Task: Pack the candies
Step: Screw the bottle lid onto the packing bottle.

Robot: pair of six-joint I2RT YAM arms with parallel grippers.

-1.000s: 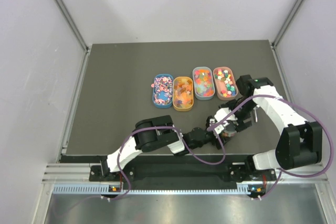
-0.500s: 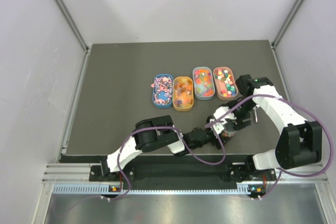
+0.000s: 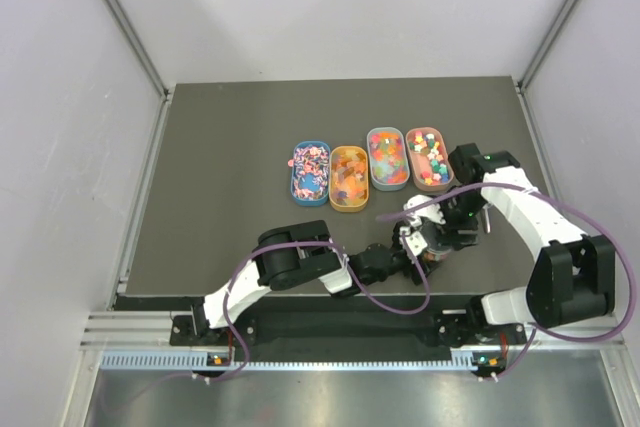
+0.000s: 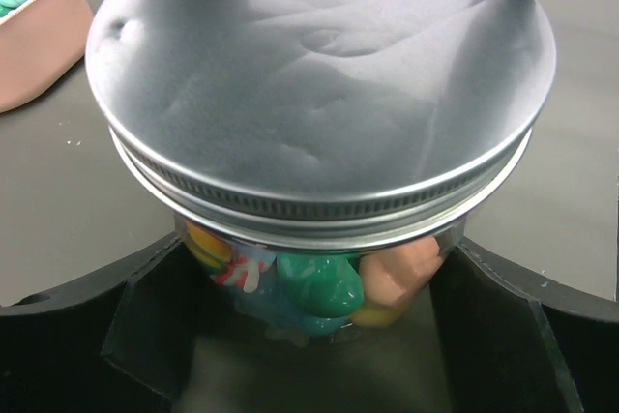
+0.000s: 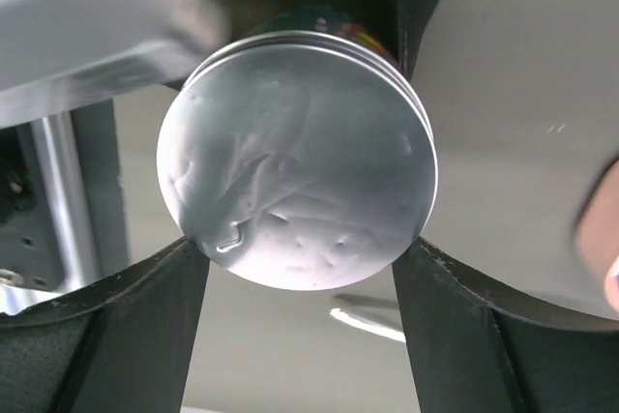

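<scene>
Clear jar (image 4: 319,282) capped with silver screw lid (image 4: 319,74), on dark table (image 3: 220,197). Farther back, a row of oval trays: blue tray (image 3: 312,142), orange tray (image 3: 349,147), grey-blue tray (image 3: 384,129), pink tray (image 3: 422,129).

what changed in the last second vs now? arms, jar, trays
The right gripper swung a little to the left above the jar, and its jaws narrowed onto the lid, now seeming to pinch its rim on both sides. Unchanged: the left gripper holds the jar's glass body, the lid is on, and the four trays of candies sit where they were.
</scene>
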